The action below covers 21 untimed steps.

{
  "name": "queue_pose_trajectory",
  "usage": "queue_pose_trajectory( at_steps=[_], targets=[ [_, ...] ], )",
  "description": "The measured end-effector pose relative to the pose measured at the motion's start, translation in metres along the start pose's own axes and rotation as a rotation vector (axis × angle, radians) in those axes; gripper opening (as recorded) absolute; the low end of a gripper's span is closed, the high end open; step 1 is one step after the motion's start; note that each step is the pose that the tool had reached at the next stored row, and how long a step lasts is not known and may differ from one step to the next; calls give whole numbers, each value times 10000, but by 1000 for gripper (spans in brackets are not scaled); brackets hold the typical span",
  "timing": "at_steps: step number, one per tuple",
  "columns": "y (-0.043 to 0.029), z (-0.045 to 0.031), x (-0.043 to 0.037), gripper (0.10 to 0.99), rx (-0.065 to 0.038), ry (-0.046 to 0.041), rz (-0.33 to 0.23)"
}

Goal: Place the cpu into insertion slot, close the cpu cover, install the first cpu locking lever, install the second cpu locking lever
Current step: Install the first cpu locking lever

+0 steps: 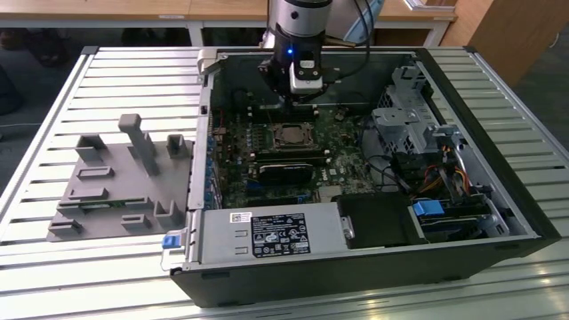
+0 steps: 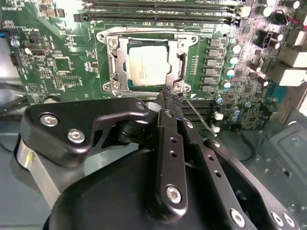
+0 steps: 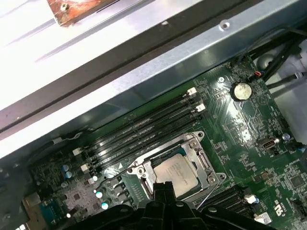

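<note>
Black claw (image 2: 169, 98), fingers pressed together, tip at a corner of the cover (image 2: 114, 62), beside a slanting lever (image 2: 199, 117). Within the cover window the cpu (image 2: 148, 64) lies flat. Judgement: lever is thin, stiff, springy wire, slippery; grip near its free end.

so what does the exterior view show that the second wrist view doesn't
Exterior view: the whole open computer case on the slatted table, the grey plastic holder at the exterior view's left of it, the boxed power supply, and the arm reaching in from above.
Second wrist view: the gripper close up, fingers together, beside a thin metal lever.
Shared: the green board and the cpu seated under its silver cover.
</note>
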<state>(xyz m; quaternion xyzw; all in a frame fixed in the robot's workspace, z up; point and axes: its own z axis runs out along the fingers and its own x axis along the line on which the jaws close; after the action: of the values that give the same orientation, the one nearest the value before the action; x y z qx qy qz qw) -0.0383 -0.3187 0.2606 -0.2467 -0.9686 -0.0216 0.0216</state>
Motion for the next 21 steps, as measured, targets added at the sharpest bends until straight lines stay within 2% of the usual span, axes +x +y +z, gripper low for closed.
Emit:
queue_pose_trajectory(
  at_steps=[10, 18, 21],
  targets=[
    [0, 6, -1, 106, 43, 15, -980],
    [-3, 16, 2, 106, 18, -84, -1569],
    [-3, 18, 2, 106, 24, -89, -1892]
  ],
)
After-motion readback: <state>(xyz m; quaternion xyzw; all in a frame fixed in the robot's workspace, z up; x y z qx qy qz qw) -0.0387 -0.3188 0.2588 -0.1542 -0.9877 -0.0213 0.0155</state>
